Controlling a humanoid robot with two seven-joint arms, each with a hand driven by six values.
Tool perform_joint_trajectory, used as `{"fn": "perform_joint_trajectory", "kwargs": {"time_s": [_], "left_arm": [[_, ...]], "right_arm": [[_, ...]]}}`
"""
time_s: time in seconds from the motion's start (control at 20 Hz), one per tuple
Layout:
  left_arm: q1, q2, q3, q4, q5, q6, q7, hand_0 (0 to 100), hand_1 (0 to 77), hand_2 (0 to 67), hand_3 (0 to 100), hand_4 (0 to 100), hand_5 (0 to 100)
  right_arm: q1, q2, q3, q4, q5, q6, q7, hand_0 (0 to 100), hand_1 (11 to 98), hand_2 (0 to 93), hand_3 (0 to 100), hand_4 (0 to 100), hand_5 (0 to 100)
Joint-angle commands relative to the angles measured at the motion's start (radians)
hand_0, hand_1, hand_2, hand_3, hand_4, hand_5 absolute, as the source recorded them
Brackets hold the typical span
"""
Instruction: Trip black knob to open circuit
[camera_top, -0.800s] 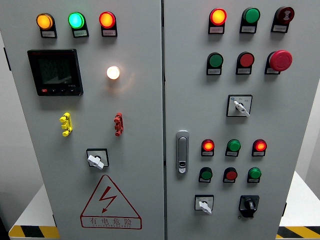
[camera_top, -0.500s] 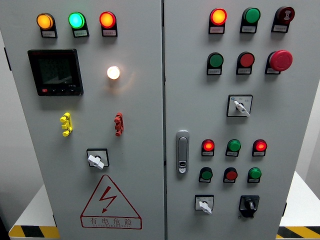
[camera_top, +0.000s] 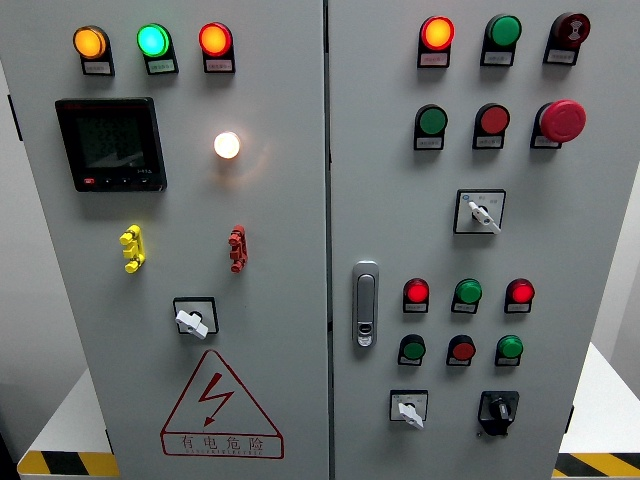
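Head view, cabinet panel, read left to right. Neither of my hands is in view, so I cannot tell whether my fingers are spread, pressed together or pinching anything.

Left door: at 11 o'clock a row of three lit lamps, amber lamp, green lamp, red lamp. Below them sits the meter display, with a glowing white lamp to its 3 o'clock. Lower down come a yellow clip and a red clip, then a white selector switch above the high-voltage warning triangle.

Centre seam: door latch handle, just right of the gap.

Right door: indicator and push-button rows, with a red mushroom stop button at 1 o'clock. The black knob sits at 5 o'clock on the panel, to the 3 o'clock side of a lower white selector. Its pointer looks near upright; I judge it untouched. Controls appear grouped by function, the switching gear low and within reach.

Versus the earlier frames: the red lamps above the knob glowed brighter then and look dimmer now. Nothing else has moved.
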Motion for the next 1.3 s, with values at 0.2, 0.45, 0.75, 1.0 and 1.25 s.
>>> {"fn": "perform_joint_trajectory", "kwargs": {"time_s": [0.2,0.45,0.75,1.0,1.25], "left_arm": [[-0.001,0.0,0.0,0.0,0.0,0.0,0.0,0,0.0,19.5,26,10,9],[-0.001,0.0,0.0,0.0,0.0,0.0,0.0,0,0.0,19.5,26,10,9],[-0.001,0.0,0.0,0.0,0.0,0.0,0.0,0,0.0,19.4,26,10,9],[-0.001,0.0,0.0,0.0,0.0,0.0,0.0,0,0.0,19.5,26,10,9],[-0.001,0.0,0.0,0.0,0.0,0.0,0.0,0,0.0,19.4,26,10,9]], "right_arm": [[0.014,0.0088,0.419,0.0,-0.428,0.022,-0.036,84,37.3,0.7,10,2,13],[0.012,0.0119,0.584,-0.01,-0.622,0.048,-0.038,84,37.4,0.6,10,2,13],[0.034,-0.0019,0.423,-0.021,-0.419,0.051,-0.029,84,37.2,0.3,10,2,13],[0.037,-0.0234,0.488,0.006,-0.436,0.045,-0.033,84,37.2,0.3,10,2,13],[0.077,0.0026,0.983,0.02,-0.898,0.048,-0.038,84,37.5,0.4,11,2,13]]}}
